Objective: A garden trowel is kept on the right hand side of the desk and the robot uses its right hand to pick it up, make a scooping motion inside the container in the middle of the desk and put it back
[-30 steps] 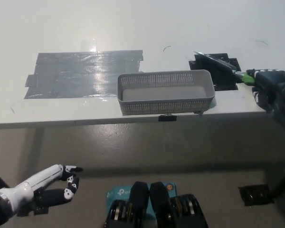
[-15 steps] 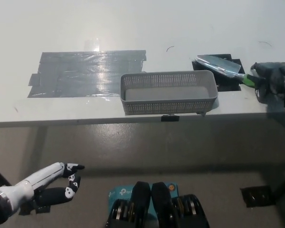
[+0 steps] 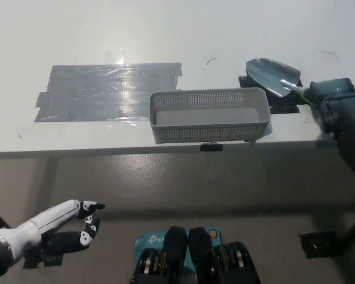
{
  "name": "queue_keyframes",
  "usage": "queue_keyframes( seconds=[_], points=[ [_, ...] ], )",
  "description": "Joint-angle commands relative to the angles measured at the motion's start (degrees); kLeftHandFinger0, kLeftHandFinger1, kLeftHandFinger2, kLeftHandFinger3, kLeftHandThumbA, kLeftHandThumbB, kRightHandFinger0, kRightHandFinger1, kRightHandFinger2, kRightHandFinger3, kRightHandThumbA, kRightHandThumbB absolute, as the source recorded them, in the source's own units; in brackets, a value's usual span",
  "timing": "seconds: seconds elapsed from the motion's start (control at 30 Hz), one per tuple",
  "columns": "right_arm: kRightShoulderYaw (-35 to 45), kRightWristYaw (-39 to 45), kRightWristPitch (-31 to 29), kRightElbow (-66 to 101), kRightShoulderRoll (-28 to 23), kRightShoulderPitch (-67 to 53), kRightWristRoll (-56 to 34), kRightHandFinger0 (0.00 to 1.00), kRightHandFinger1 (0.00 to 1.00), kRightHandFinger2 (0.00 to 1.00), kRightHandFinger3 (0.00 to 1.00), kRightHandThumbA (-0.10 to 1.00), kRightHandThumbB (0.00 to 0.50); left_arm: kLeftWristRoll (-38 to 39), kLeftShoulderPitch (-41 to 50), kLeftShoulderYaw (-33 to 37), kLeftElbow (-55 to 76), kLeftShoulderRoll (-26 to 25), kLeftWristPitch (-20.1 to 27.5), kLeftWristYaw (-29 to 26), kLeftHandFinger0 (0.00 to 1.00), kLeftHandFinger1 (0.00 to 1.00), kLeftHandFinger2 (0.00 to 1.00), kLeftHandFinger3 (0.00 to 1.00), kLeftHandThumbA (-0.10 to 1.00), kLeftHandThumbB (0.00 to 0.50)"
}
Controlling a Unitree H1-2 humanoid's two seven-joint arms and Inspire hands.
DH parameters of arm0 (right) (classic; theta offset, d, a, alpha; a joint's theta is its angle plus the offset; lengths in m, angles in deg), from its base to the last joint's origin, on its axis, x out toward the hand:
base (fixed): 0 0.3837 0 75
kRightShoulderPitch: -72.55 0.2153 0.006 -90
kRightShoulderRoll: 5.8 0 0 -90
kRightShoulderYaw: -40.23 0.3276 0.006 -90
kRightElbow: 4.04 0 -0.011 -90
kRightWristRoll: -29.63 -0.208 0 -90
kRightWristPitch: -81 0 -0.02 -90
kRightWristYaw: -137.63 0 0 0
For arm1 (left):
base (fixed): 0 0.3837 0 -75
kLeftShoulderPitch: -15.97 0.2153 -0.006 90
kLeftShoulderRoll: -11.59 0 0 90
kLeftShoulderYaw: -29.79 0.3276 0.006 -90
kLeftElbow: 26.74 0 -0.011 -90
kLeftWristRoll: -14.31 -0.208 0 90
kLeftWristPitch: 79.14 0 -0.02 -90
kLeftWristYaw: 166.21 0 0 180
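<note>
The white desk (image 3: 165,35) has its front edge running from 9 to 3 o'clock across the middle of the view, with grey floor below it. The grey perforated plastic rectangular container (image 3: 210,127) sits just inside that edge at centre, and a small black clip (image 3: 211,146) sits on the edge beneath it. Toward 12 o'clock the desk is bare and wide. At 10 o'clock lies a patch of silver-grey duct tape (image 3: 106,92), its near corner just beside the container's rim.

At 6 o'clock a teal box (image 3: 148,241) shows part of a white logo that seems to read "tp-link".

At 2 o'clock the garden trowel with a grey metal blade and green handle (image 3: 273,76) lies over a black tape patch (image 3: 284,102), just beyond the container's right end. Its blade tip points toward 10 o'clock. Whether the blade touches the desk cannot be told. The black right hand (image 3: 337,105), at 3 o'clock, has its fingers wrapped round the handle.

The white left hand (image 3: 65,228) rests at 8 o'clock below the desk, its fingers apart, lightly curled and holding nothing.
</note>
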Motion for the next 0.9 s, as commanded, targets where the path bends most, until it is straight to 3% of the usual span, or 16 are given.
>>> queue_keyframes(
  seconds=[0.0, 0.07, 0.1, 0.17, 0.2, 0.23, 0.3, 0.37, 0.47, 0.53, 0.63, 0.67, 0.7, 0.77, 0.83, 0.87],
  points=[
    [-0.15, 0.56, 1.5, -0.99, 0.43, -4.73, 0.32, 0.28, 0.48, 0.7, 1.0, 0.26, 0.0, -2.0, -1.9, -1.76, 1.3, -0.12, -0.74, 2.6, 1.0, 1.0, 1.0, 1.0, 0.95, 0.125],
    [0.32, -0.62, 1.27, -1.26, 0.65, -5.56, 0.16, 0.19, 0.37, 0.62, 1.0, 0.32, 0.0, -2.32, -1.86, -2.01, 1.34, 0.09, -0.74, 3.28, 1.0, 1.0, 1.0, 1.0, 0.95, 0.127],
    [0.44, -1.43, 1.73, -0.74, 0.77, -6.56, 0.24, 0.04, 0.22, 0.49, 1.0, 0.36, 0.0, -2.58, -1.84, -1.32, 1.44, -0.43, -0.74, 2.97, 1.0, 1.0, 1.0, 1.0, 0.96, 0.13],
    [1.07, -3.09, 1.28, 0.69, 0.47, -7.95, -0.05, 0.0, 0.13, 0.4, 1.0, 0.4, 0.0, -2.99, -1.58, -1.0, 1.73, -0.61, -0.74, 3.15, 1.0, 1.0, 1.0, 1.0, 1.0, 0.152],
    [1.66, -4.48, 1.32, 1.38, 0.42, -8.6, -0.24, 0.0, 0.07, 0.34, 0.92, 0.39, 0.0, -3.34, -1.52, -1.07, 1.82, -0.54, -0.74, 3.48, 1.0, 1.0, 1.0, 1.0, 0.99, 0.15],
    [3.14, -9.46, 0.54, 2.98, 0.12, -10.15, -0.76, 0.0, 0.06, 0.3, 0.82, 0.19, 0.0, -3.38, -1.61, -0.78, 1.71, -0.66, -0.74, 3.14, 1.0, 1.0, 1.0, 1.0, 0.99, 0.156],
    [4.95, -14.02, -0.13, 3.95, 0.03, -11.51, -1.1, 0.03, 0.12, 0.34, 0.66, 0.04, 0.0, -3.44, -1.85, -0.77, 1.43, -0.53, -0.74, 3.33, 1.0, 1.0, 1.0, 1.0, 1.0, 0.176],
    [6.67, -16.77, -1.13, 4.56, 0.08, -12.66, -1.47, 0.0, 0.12, 0.34, 0.58, 0.01, 0.0, -3.51, -1.94, -1.11, 1.05, -0.17, -0.74, 3.79, 1.0, 1.0, 1.0, 1.0, 0.99, 0.162],
    [8.42, -20.95, -3.47, 5.07, 0.04, -13.98, -1.66, 0.0, 0.2, 0.48, 0.36, -0.04, 0.0, -4.08, -1.98, -1.37, 0.89, 0.16, -0.74, 4.29, 1.0, 1.0, 1.0, 1.0, 0.99, 0.172],
    [10.91, -24.8, -6.89, 5.4, 0.01, -15.45, -3.36, 0.0, 0.21, 0.46, 0.29, -0.08, 0.0, -3.74, -1.79, -1.47, 0.65, 0.2, -0.74, 4.26, 1.0, 1.0, 1.0, 1.0, 0.99, 0.184],
    [12.53, -26.95, -8.98, 5.16, -0.06, -16.27, -3.43, 0.01, 0.22, 0.43, 0.36, -0.04, 0.0, -3.59, -1.47, -0.88, 0.56, -0.22, -0.74, 3.7, 1.0, 1.0, 1.0, 1.0, 0.99, 0.18],
    [13.38, -27.2, -9.88, 5.3, -0.3, -16.5, -3.99, 0.06, 0.23, 0.41, 0.52, -0.03, 0.0, -3.12, -1.35, -0.77, 0.49, -0.31, -0.74, 3.5, 1.0, 1.0, 1.0, 1.0, 1.0, 0.182],
    [14.24, -27.02, -10.69, 5.61, -0.54, -16.81, -4.61, 0.04, 0.2, 0.36, 0.68, -0.09, 0.0, -3.31, -1.08, -0.72, 0.61, -0.36, -0.74, 3.68, 1.0, 1.0, 1.0, 1.0, 1.0, 0.188],
    [15.23, -26.45, -10.96, 6.18, -0.95, -16.94, -4.95, 0.07, 0.2, 0.33, 0.82, -0.1, 0.0, -3.61, -1.0, -1.07, 0.54, -0.02, -0.74, 4.22, 1.0, 1.0, 1.0, 1.0, 1.0, 0.204],
    [16.67, -25.97, -11.0, 7.4, -1.47, -17.34, -5.91, 0.03, 0.15, 0.27, 0.88, -0.1, 0.0, -3.94, -0.95, -0.86, 0.44, 0.04, -0.74, 4.25, 1.0, 1.0, 1.0, 1.0, 1.0, 0.206],
    [17.85, -25.86, -11.31, 7.47, -1.57, -17.32, -6.82, 0.0, 0.06, 0.19, 0.85, -0.1, 0.0, -3.95, -0.9, -0.83, 0.35, 0.06, -0.74, 4.09, 1.0, 1.0, 1.0, 1.0, 1.0, 0.205]
  ],
)
